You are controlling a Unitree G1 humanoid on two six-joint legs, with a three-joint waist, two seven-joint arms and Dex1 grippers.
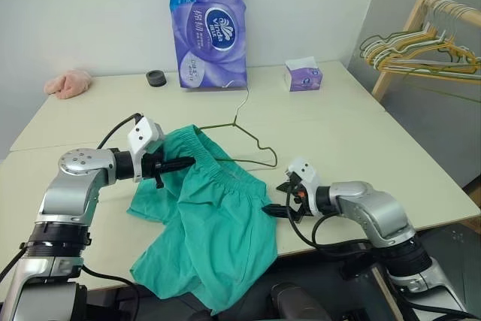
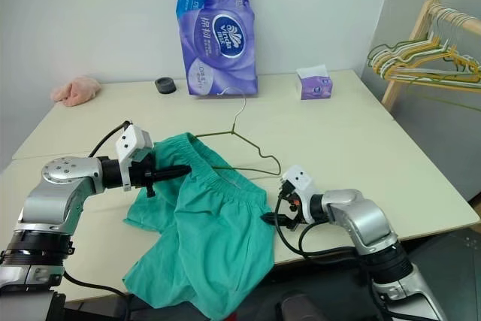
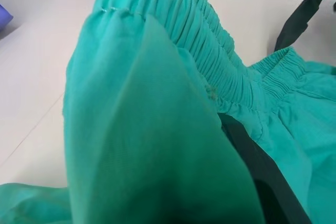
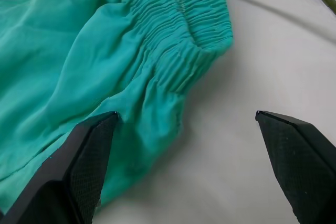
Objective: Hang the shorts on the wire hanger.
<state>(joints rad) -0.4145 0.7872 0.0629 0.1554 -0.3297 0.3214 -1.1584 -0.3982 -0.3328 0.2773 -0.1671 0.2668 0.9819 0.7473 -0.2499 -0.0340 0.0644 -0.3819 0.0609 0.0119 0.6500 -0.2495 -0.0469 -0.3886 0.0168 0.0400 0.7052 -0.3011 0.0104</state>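
The teal-green shorts point(image 1: 218, 223) lie near the table's front, with one leg hanging over the edge. My left gripper point(image 1: 177, 163) is shut on the left part of the gathered waistband and holds it lifted off the table; in the left wrist view the cloth point(image 3: 157, 129) drapes over one finger. The wire hanger point(image 1: 247, 132) lies flat behind the shorts, its hook pointing toward the back, and its lower bar runs into the waist opening. My right gripper point(image 1: 276, 199) stands open just beside the waistband's right end, one finger point(image 4: 89, 156) against the cloth.
A tall purple tissue pack point(image 1: 210, 24) stands at the back, with a small tissue box point(image 1: 303, 75) and a black round object point(image 1: 156, 77) beside it. A pink rag point(image 1: 68, 83) lies at the back left. A wooden rack holding a bunch of hangers point(image 1: 421, 46) stands to the right.
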